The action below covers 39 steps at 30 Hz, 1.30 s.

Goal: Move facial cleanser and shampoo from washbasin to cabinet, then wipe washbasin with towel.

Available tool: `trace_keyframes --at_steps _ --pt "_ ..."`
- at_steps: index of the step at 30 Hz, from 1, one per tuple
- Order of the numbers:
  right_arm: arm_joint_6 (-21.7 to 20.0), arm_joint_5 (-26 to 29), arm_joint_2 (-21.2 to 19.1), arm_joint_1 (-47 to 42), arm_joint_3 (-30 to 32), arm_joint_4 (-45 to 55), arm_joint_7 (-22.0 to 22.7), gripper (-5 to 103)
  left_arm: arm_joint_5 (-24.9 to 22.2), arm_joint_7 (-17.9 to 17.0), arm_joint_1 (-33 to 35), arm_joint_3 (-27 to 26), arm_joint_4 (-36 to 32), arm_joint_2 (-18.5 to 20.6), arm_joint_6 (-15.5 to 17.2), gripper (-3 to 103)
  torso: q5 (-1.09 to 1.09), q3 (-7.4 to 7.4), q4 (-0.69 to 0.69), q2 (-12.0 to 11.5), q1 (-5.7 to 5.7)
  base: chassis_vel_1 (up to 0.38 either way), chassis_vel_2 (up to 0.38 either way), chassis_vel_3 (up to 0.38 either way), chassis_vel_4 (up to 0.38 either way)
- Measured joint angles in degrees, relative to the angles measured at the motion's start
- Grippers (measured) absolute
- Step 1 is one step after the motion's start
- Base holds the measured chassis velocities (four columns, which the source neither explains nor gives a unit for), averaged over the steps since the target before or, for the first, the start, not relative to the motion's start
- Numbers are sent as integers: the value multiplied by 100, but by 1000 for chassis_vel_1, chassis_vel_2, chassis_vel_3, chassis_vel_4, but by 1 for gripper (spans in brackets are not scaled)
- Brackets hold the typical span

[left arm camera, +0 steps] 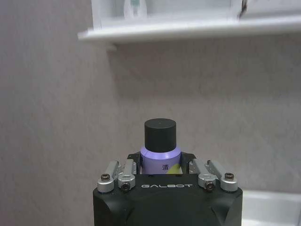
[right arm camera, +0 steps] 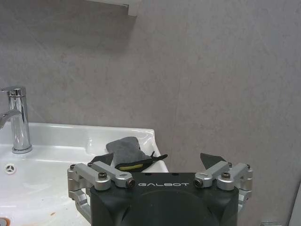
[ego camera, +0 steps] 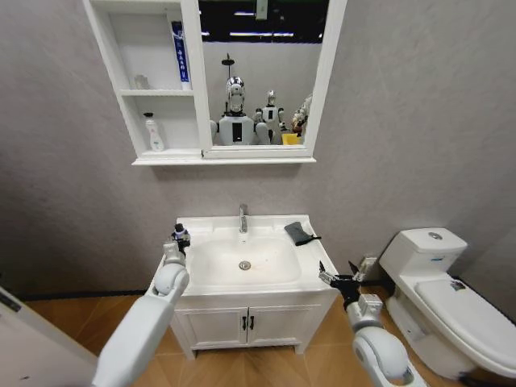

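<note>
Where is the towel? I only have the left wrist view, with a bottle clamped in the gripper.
Observer: The towel lies on the back-right corner of the washbasin, right of the tap.
Operator: And the right gripper?
Observer: The right gripper hangs open off the basin's front-right corner, holding nothing.
Operator: Is there room in the cabinet for the purple bottle in the left gripper?
Observer: A white bottle stands in its lowest compartment, with free shelf to its right.
</note>
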Motion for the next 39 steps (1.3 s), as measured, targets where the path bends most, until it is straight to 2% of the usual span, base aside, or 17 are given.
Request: trace_keyframes --at_steps 2,3,4,5,8,9,11,12,15,16,19,21,23,24,27,33,39 --pt "-1 -45 59 -28 -21 -15 -7 100 -864 -290 -356 -123 -556 765 445 42 0 0 2 0 0 0 0 0 0" --pt "-1 -45 59 -28 -21 -15 -7 100 -864 -290 -356 -123 -556 765 445 42 0 0 2 0 0 0 0 0 0" --pt "-1 -69 64 -52 -29 -7 -16 100 -1387 -429 -654 -207 -772 1171 655 42 0 0 2 0 0 0 0 0 0" --pt "-1 -69 64 -52 -29 -7 -16 100 -1387 -429 -654 -207 -772 1171 655 42 0 0 2 0 0 0 0 0 0" --pt "-9 -80 55 -73 -48 67 -21 100 -2540 -521 -1566 -196 -950 1820 1036 42 -1 0 2 0 0 0 0 0 0" --pt "-9 -80 55 -73 -48 67 -21 100 -2540 -521 -1566 -196 -950 1820 1036 42 -1 0 2 0 0 0 0 0 0" --pt "-26 -78 45 -67 -56 115 -19 100 -3069 -454 -2304 5 -792 1977 1202 42 2 0 -1 0 0 0 0 0 0" --pt "-26 -78 45 -67 -56 115 -19 100 -3069 -454 -2304 5 -792 1977 1202 42 2 0 -1 0 0 0 0 0 0" --pt "-50 -69 24 -90 -58 205 -16 100 -3467 -210 -3353 457 -323 1984 1354 42 2 0 0 0 0 0 0 0 0" --pt "-50 -69 24 -90 -58 205 -16 100 -3467 -210 -3353 457 -323 1984 1354 42 2 0 0 0 0 0 0 0 0" --pt "-59 -55 7 -125 -34 272 -11 100 -3449 229 -4240 976 342 1798 1363 42 1 0 1 0 0 0 0 0 0" --pt "-60 -51 6 -133 -23 289 -7 100 -3407 360 -4479 1126 577 1715 1357 42 2 0 1 0 0 0 0 0 0" --pt "-62 -30 -1 -156 9 330 4 100 -3208 658 -4996 1422 1239 1431 1314 42 2 1 0 -1 1 0 0 0 0" --pt "-62 -30 -1 -156 9 330 4 100 -3208 658 -4996 1422 1239 1431 1314 42 2 1 0 -1 1 0 0 0 0" --pt "-64 21 -25 -192 67 372 14 100 -2778 1067 -5502 1704 2130 876 1214 42 1 1 -1 -1 2 0 0 0 0" --pt "-71 102 -96 -206 144 387 29 100 -2301 1505 -5935 1975 3016 278 1166 42 2 1 0 -1 2 0 0 0 0" --pt "-81 116 -95 -148 132 344 39 100 -2080 1777 -6227 2137 3801 -86 1183 42 2 1 2 -1 2 0 0 0 0"
